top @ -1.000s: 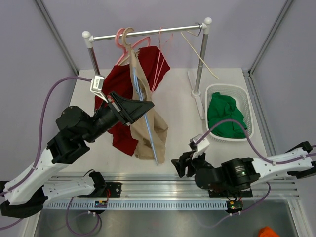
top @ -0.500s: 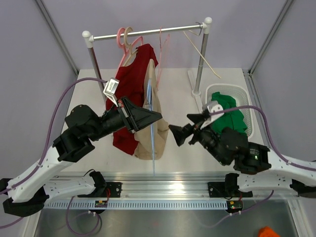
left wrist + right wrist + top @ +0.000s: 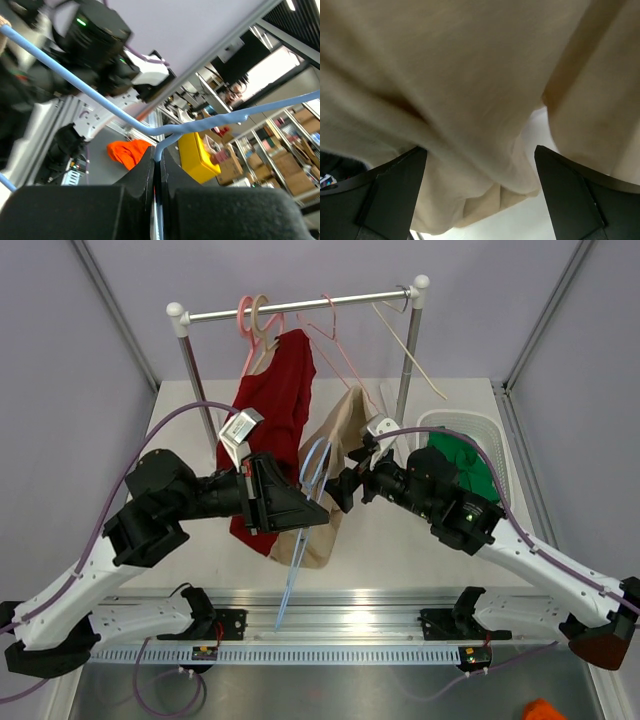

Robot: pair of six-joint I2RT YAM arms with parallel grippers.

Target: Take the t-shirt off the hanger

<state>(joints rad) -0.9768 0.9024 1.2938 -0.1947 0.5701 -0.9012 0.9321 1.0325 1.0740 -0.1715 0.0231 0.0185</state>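
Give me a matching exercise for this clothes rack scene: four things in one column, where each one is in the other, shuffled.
1 blue hanger
2 tan t-shirt
3 green garment
4 red shirt

A in the white basket
B hanging at the rail's left end
C clamped in the shut left gripper
D facing the open right gripper

Pairs: 1-C, 2-D, 3-A, 4-B

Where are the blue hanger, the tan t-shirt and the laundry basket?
blue hanger [image 3: 288, 580]: top external view, on its straight lower rod.
tan t-shirt [image 3: 343, 425]: top external view, on the upper fold of cloth.
laundry basket [image 3: 462, 417]: top external view, on its far rim.
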